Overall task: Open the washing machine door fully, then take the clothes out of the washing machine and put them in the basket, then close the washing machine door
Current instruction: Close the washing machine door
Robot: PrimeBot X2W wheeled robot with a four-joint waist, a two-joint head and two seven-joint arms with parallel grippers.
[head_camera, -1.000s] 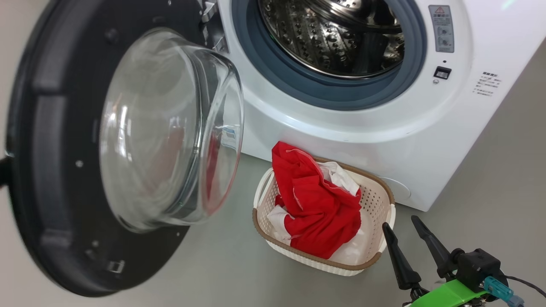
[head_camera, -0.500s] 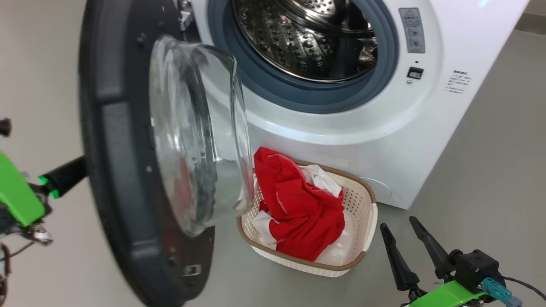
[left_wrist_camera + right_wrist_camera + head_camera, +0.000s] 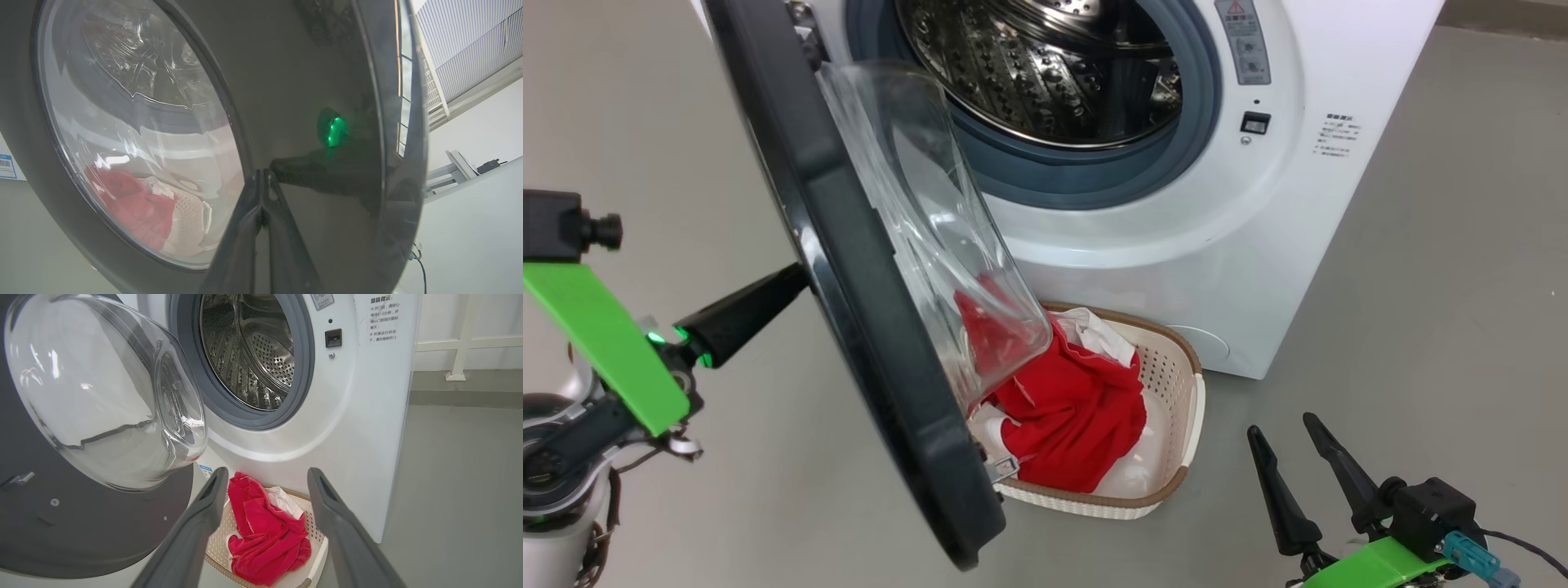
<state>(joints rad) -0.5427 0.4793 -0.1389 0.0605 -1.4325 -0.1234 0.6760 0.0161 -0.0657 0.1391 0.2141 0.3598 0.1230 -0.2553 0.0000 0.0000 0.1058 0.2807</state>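
Left gripper [image 3: 261, 179]: jaws together, tips against the glossy outer face of the partly open washing machine door [image 3: 849, 245]. Right gripper [image 3: 1281, 426]: jaws apart, empty. Ahead, framed between them, the clothes [image 3: 261, 535] lie in the basket [image 3: 314, 539].

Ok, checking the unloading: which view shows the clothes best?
Right wrist view: the clothes lie unobstructed in the basket. In the head view the washing machine door hides part; the left wrist view catches them blurred through its glass.
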